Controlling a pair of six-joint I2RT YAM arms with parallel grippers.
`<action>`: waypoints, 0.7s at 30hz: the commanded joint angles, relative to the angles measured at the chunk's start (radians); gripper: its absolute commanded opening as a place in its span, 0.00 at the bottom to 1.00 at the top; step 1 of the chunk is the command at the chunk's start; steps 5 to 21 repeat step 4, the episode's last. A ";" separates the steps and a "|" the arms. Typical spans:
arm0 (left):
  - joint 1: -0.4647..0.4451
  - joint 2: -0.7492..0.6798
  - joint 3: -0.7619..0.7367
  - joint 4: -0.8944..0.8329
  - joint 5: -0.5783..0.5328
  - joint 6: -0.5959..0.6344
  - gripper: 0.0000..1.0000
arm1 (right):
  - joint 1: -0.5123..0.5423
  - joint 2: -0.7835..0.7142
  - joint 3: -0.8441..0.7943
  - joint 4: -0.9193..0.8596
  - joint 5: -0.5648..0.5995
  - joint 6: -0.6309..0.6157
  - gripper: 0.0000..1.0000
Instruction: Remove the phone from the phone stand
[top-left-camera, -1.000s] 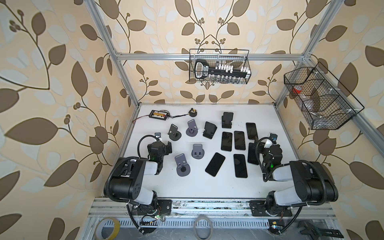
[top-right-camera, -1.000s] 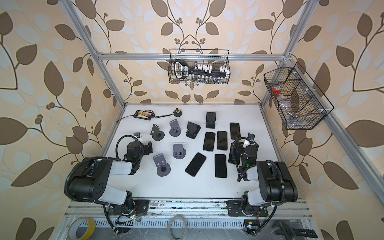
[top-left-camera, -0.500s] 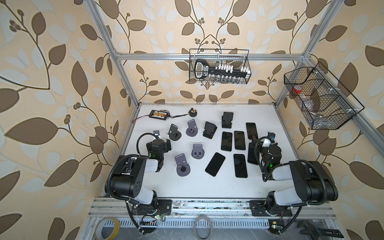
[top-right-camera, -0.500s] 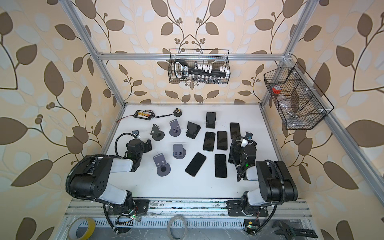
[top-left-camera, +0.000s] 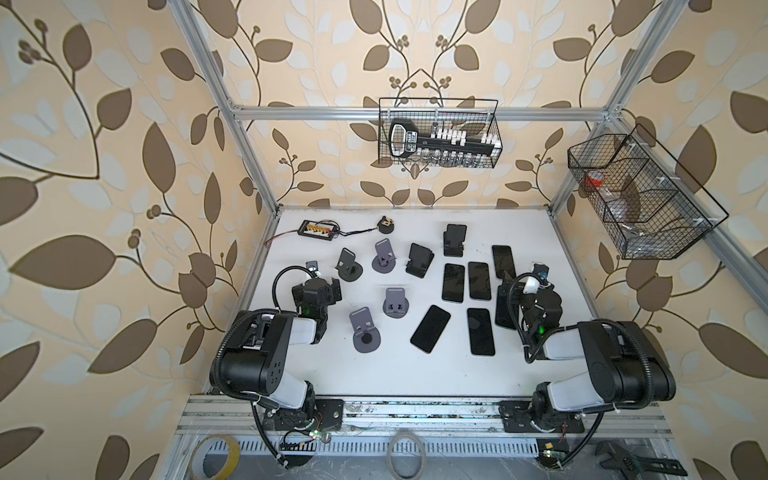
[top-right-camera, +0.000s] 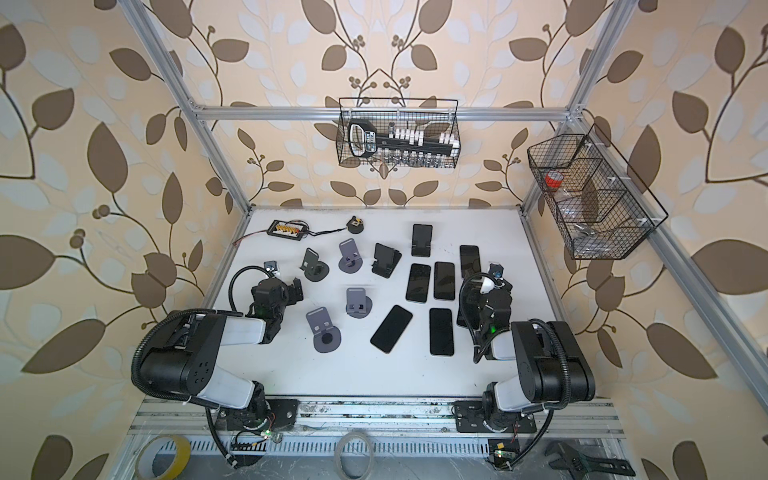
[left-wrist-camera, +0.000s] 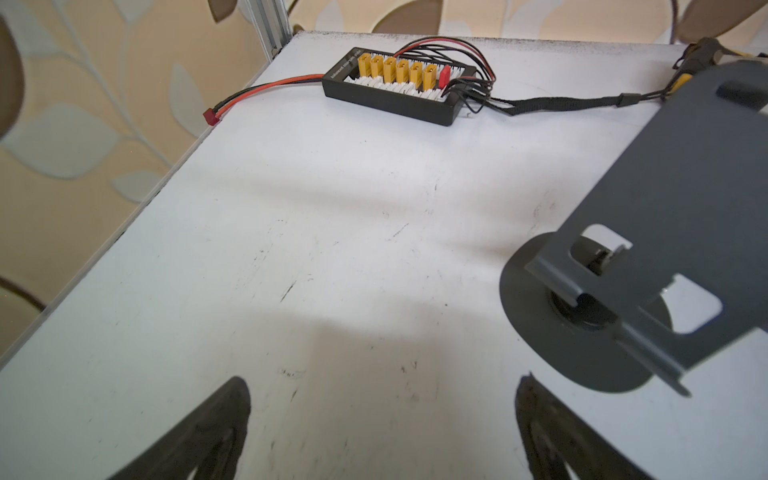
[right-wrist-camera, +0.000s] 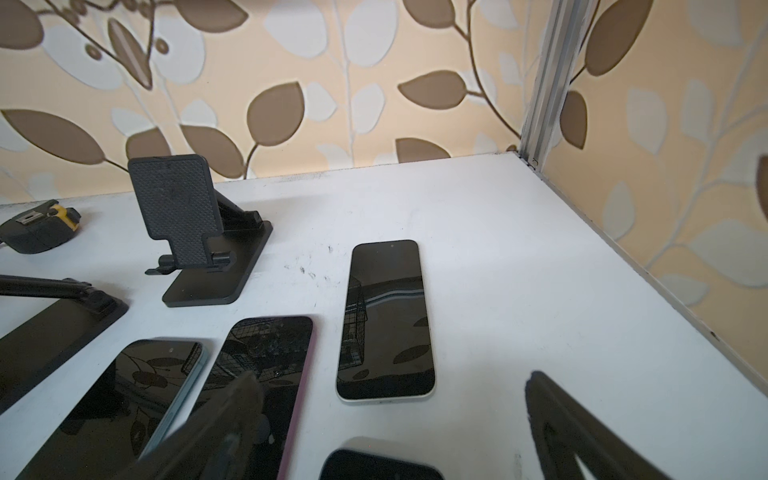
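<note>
Left pincer (left-wrist-camera: 384, 386) and right pincer (right-wrist-camera: 392, 378) spread, empty; hanging wire basket (top-left-camera: 438, 101) solely in both top views.

White table (top-left-camera: 374, 374); black phones (top-left-camera: 430, 328); grey stands (top-left-camera: 360, 318); black stands (top-left-camera: 420, 258); beige wallpaper (top-left-camera: 124, 124) patterned with brown and pale leaves; black board (left-wrist-camera: 390, 97), yellow plugs (left-wrist-camera: 395, 70), at 11 o'clock.
</note>
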 joint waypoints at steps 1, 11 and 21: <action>-0.002 -0.005 0.024 0.036 -0.022 -0.010 0.99 | 0.002 0.010 0.020 0.000 -0.013 -0.008 1.00; -0.002 -0.012 0.016 0.045 -0.022 -0.007 0.99 | 0.002 0.012 0.020 0.001 -0.012 -0.007 1.00; -0.002 -0.012 0.016 0.045 -0.022 -0.007 0.99 | 0.002 0.012 0.020 0.001 -0.012 -0.007 1.00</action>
